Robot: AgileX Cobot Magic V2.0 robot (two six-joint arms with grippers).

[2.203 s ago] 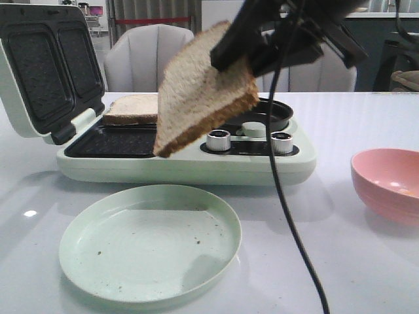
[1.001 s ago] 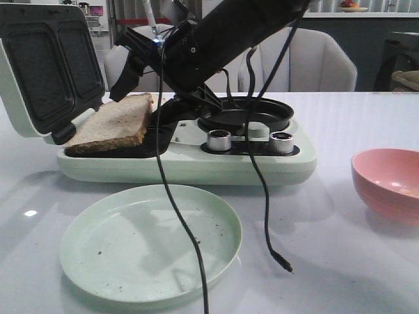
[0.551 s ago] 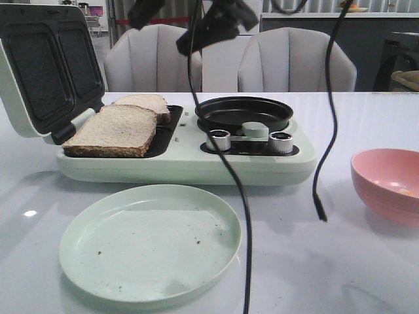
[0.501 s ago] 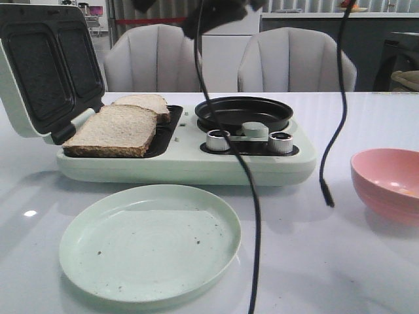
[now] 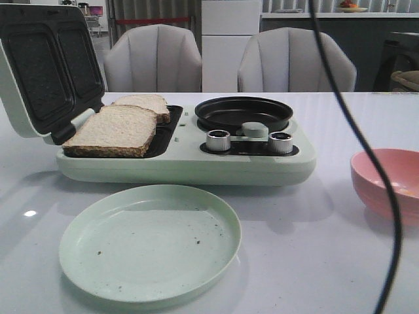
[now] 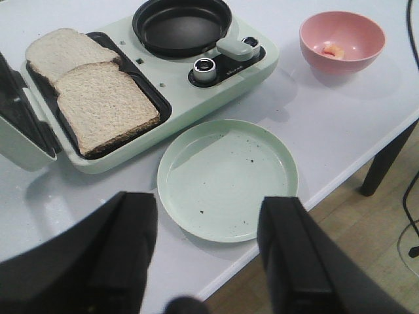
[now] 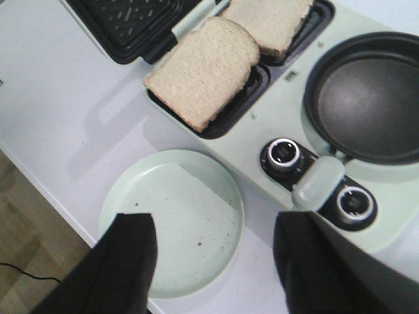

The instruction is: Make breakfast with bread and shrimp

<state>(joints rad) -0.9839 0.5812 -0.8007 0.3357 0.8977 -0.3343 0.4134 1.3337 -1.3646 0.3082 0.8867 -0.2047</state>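
Beige bread, 2 slices, lies flat, overlapping, in the sandwich maker.

No readable text or numbers; faint marking beside the knobs on the breakfast maker is illegible

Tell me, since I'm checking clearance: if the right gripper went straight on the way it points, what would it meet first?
Most likely the empty green plate, which lies between the open fingers of the right gripper; depth is hard to judge.
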